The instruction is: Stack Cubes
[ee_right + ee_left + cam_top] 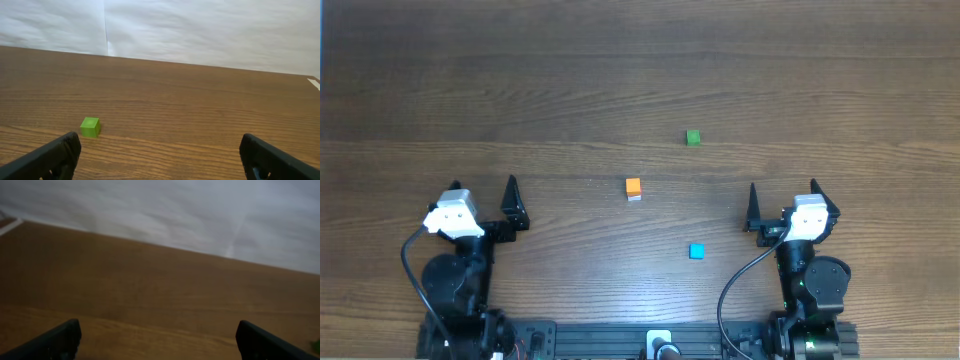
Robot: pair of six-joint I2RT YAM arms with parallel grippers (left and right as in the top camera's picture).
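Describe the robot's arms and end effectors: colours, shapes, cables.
The left end effector and right end effector each have two black tapered fingers and a white wrist block. Arms are black with rounded joints; a black cable loops beside each.

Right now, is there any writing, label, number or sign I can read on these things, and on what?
None can be read. The green cube, orange cube and blue cube show plain faces. The wooden table bears no mark. The left gripper and right gripper carry no readable print.
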